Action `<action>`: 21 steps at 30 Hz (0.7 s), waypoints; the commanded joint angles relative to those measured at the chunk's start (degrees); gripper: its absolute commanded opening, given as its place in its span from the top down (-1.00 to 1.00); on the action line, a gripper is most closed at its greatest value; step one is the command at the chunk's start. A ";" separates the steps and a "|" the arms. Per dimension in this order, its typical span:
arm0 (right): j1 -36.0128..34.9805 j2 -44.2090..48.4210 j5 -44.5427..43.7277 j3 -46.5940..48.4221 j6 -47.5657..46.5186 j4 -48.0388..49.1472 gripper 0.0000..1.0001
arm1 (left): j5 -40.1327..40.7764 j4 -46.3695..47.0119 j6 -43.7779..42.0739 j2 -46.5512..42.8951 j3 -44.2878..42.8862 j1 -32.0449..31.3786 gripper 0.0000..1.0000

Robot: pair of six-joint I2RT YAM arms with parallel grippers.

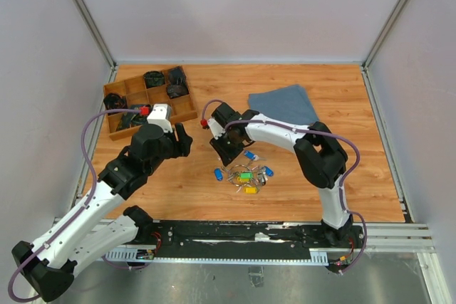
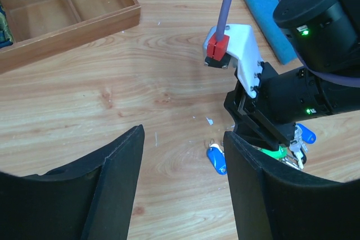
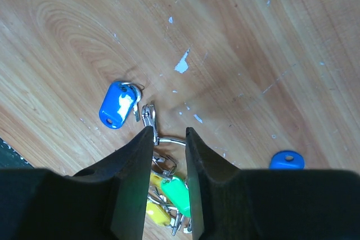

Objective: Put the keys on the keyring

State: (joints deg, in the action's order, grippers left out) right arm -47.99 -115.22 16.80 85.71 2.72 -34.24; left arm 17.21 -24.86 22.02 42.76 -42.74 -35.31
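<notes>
The keyring [image 3: 171,139] lies on the wood as a thin silver wire with green and yellow-headed keys bunched on it [image 1: 246,176]. My right gripper [image 3: 169,137] is down over it, jaws narrowed to a small gap. The wire crosses that gap, and the left finger touches the ring's clasp. A bright blue key [image 3: 115,105] lies loose just left of the ring [image 1: 219,174]. Another blue head [image 3: 287,160] shows at the right. My left gripper [image 2: 184,134] hovers open and empty; the blue key [image 2: 216,158] lies well away from it.
A wooden compartment tray [image 1: 146,97] holding dark parts stands at the back left. A folded blue cloth [image 1: 285,105] lies at the back right. More blue-headed keys [image 1: 249,154] lie close around the ring. The right arm's wrist [image 2: 292,91] fills the left wrist view's right side.
</notes>
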 commanded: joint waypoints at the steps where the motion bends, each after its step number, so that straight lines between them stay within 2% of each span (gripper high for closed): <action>1: -1.09 -1.87 1.34 2.29 -1.29 -3.06 0.38 | 1.50 -0.10 -0.81 -0.60 -0.19 0.42 -0.28; 14: -2.15 -4.04 1.41 3.23 -1.01 -2.75 0.37 | 1.33 0.09 -1.01 -0.32 -0.13 0.42 -0.28; 21: -2.64 -4.92 0.45 3.40 -0.79 -2.68 0.44 | 1.20 0.34 -1.06 0.15 0.03 0.42 -0.28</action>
State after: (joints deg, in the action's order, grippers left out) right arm -49.43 -118.87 17.96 87.59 2.50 -35.86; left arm 17.52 -25.50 21.43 42.85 -42.74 -35.31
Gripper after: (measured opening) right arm 0.293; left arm 0.637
